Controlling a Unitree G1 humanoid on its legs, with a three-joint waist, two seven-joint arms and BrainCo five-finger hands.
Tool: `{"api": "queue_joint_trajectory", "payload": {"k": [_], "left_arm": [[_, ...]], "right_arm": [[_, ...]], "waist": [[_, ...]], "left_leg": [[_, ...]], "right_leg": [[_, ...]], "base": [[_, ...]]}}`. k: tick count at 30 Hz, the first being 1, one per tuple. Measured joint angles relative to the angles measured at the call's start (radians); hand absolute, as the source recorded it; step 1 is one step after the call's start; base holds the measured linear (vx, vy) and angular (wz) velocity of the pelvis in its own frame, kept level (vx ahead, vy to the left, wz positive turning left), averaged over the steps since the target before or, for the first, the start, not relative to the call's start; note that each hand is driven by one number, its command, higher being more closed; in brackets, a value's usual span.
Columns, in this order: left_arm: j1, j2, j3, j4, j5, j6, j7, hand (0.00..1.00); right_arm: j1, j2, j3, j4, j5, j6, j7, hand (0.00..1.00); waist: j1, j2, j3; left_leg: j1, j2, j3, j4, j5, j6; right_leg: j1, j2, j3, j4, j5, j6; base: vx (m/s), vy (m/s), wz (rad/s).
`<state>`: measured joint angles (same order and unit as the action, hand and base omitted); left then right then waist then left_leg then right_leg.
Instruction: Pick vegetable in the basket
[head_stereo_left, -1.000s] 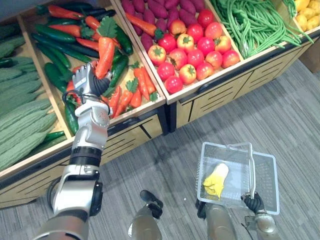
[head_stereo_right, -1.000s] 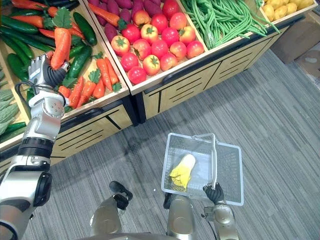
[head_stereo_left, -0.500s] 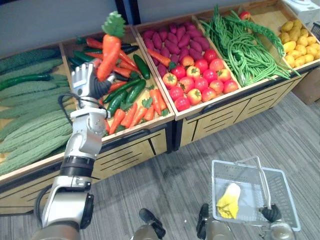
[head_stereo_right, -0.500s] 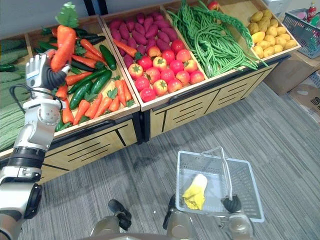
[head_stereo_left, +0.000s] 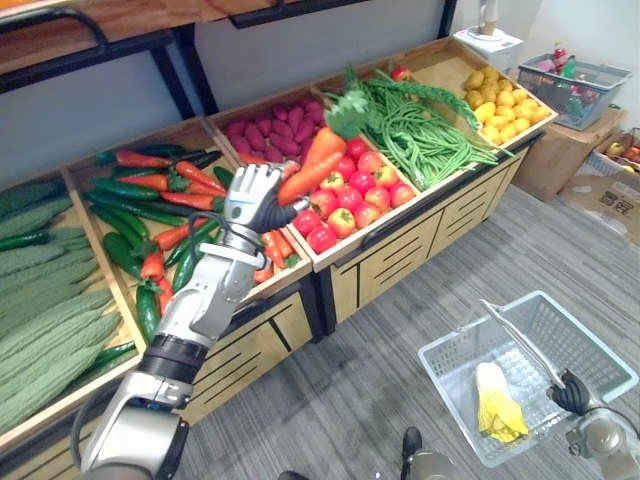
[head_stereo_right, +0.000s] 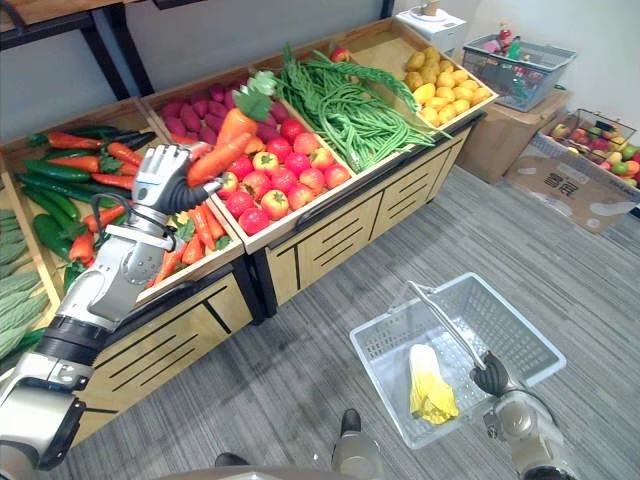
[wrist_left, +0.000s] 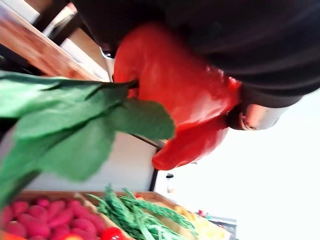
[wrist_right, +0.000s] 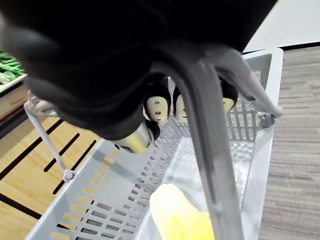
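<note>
Left hand (head_stereo_left: 250, 200) was raised above the tomato bin (head_stereo_left: 350, 200), over its edge on the robot's left, with fingers and thumb curled tight round the thin end of an orange carrot (head_stereo_left: 310, 172). The carrot slanted up and away from the palm, so that its green leafy top (head_stereo_left: 346, 112) hung over the far side of the tomatoes, clear of everything in the stand; in the left wrist view the orange body (wrist_left: 175, 85) showed pressed against the dark cover, the leaves (wrist_left: 75, 120) spreading beyond it. To the left of the tomato bin lay a bin of loose carrots and cucumbers (head_stereo_left: 150, 220), and further left a bin of pale green bitter gourds (head_stereo_left: 40, 320). Purple sweet potatoes (head_stereo_left: 270, 125) filled the back of the tomato bin itself. To its right lay long green beans (head_stereo_left: 420, 130), then small yellow produce (head_stereo_left: 505, 100). Well in front of the tomato bin and to its right, low over the grey floor, the right hand (head_stereo_left: 572, 392) carried a pale wire basket (head_stereo_left: 448, 385), its fingers (wrist_right: 160, 107) wrapped round the grey handle (wrist_right: 210, 125). One yellow leafy vegetable (head_stereo_left: 495, 405) lay on the basket's bottom. Beyond the yellow produce, a second basket (head_stereo_left: 570, 85) sat on a cardboard box.
</note>
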<state>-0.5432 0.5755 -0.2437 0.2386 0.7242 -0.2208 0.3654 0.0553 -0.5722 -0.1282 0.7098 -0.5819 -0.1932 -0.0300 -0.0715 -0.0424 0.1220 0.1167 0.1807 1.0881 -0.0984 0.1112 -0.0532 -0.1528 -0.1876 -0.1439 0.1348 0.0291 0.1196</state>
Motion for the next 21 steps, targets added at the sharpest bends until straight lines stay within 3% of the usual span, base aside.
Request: {"api": "queue_joint_trajectory", "payload": {"k": [9, 16, 21], "left_arm": [[0.0, -0.041, -0.145, -0.076, -0.054, -0.07, -0.062, 1.0], [0.0, -0.082, -0.295, -0.222, -0.141, -0.157, -0.12, 1.0], [0.0, -0.081, -0.384, -0.248, -0.21, -0.198, -0.179, 1.0]], "right_arm": [[-0.005, -0.092, 0.123, -0.179, -0.005, -0.059, 0.041, 1.0], [-0.022, -0.192, 0.178, -0.335, 0.004, -0.067, 0.061, 1.0], [-0.039, -0.233, 0.219, -0.404, 0.057, -0.073, 0.063, 1.0]], "waist": [[-0.008, -0.001, -0.03], [-0.012, 0.011, -0.044], [-0.036, 0.029, -0.06]], "left_leg": [[0.077, 0.001, 0.121, 0.005, -0.018, -0.031], [0.117, 0.097, 0.239, 0.227, -0.146, -0.074], [0.149, 0.155, 0.309, 0.328, -0.195, -0.097]], "right_leg": [[0.003, 0.034, 0.1, -0.015, 0.015, 0.0], [-0.001, 0.068, 0.21, -0.013, 0.023, 0.003], [-0.013, 0.106, 0.271, -0.014, 0.029, -0.001]], "base": [[-0.03, 0.005, -0.39], [-0.05, -0.013, -0.48], [-0.06, 0.005, -0.45]]}}
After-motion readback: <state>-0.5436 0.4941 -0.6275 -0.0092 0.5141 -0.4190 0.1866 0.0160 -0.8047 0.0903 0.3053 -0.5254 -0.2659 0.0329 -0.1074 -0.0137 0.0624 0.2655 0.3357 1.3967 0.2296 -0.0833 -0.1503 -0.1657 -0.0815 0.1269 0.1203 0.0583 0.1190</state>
